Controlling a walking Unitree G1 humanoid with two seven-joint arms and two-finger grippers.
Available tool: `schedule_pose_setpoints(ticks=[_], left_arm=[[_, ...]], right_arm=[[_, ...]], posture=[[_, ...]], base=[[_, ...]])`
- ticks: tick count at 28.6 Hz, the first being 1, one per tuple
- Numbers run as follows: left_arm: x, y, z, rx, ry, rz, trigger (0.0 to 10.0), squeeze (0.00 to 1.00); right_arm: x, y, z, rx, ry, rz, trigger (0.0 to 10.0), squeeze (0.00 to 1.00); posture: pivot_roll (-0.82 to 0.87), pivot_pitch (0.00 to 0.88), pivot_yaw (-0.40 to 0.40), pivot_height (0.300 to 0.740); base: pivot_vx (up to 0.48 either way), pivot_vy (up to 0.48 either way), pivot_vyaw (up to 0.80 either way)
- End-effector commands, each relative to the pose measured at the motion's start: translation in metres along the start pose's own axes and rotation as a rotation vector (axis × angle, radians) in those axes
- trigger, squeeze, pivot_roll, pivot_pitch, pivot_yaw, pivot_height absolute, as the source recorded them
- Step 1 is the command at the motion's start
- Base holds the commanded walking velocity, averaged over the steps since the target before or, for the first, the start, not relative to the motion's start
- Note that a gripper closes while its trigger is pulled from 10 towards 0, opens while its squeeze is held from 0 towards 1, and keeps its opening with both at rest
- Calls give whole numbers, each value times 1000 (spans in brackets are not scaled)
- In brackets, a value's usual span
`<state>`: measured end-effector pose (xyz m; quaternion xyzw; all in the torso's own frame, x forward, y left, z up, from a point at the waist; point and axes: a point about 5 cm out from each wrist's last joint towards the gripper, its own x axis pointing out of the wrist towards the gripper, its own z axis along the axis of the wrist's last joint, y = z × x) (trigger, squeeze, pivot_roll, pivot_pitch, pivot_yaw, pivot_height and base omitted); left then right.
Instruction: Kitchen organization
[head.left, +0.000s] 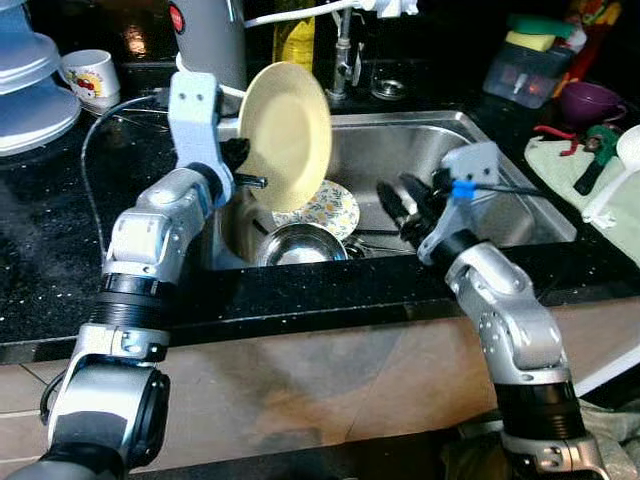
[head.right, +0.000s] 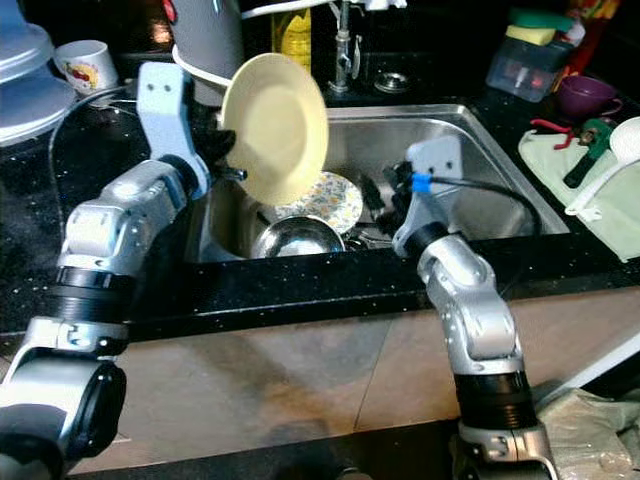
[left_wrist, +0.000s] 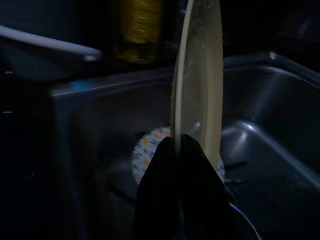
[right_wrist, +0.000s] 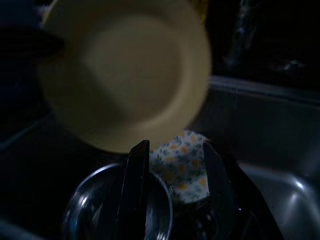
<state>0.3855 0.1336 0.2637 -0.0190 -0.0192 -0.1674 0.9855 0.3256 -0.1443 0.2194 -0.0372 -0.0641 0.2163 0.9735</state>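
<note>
My left gripper (head.left: 247, 168) is shut on the rim of a pale yellow plate (head.left: 287, 135), held upright on edge above the left side of the steel sink (head.left: 480, 140). The left wrist view shows the plate (left_wrist: 197, 75) edge-on, pinched between the black fingers (left_wrist: 165, 185). Below it in the sink lie a flowered plate (head.left: 325, 208) and a steel bowl (head.left: 300, 245). My right gripper (head.left: 395, 205) hangs open over the sink's middle, empty, pointing toward those dishes; its fingers (right_wrist: 137, 175) frame the flowered plate (right_wrist: 182, 167) and bowl (right_wrist: 95, 210).
A faucet (head.left: 343, 55) stands behind the sink beside a grey appliance (head.left: 210, 40). A mug (head.left: 90, 75) and stacked plastic lids (head.left: 30, 90) sit on the black counter at left. At right are a plastic container (head.left: 525, 70), purple cup (head.left: 590, 100) and utensils on a cloth (head.left: 600, 160).
</note>
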Motion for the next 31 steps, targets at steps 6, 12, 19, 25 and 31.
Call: schedule_pose_setpoints(ticks=[6, 12, 19, 25, 31], left_arm=[[7, -13, -34, 66, 84, -83, 10000, 0], [8, -15, -56, 164, 139, -80, 10000, 0], [10, -14, -64, 235, 149, -70, 10000, 0], [9, -11, -66, 224, 137, -48, 10000, 1000], [6, 4, -46, 163, 36, 52, 10000, 1000]], right_arm=[[-4, 7, -4, -40, 35, 38, 10000, 0], [-6, 8, -3, -44, 37, 50, 10000, 0], [-6, 11, 1, -43, 29, 72, 10000, 0], [-5, 14, 1, -39, 30, 88, 10000, 0], [-5, 15, 2, -33, 23, 95, 10000, 0]], posture=[[9, 62, -13, 740], [5, 65, -14, 740], [5, 74, -15, 740], [3, 78, -15, 740], [5, 78, -18, 740]], base=[[0, 0, 0], [0, 0, 0], [0, 0, 0], [0, 0, 0], [0, 0, 0]])
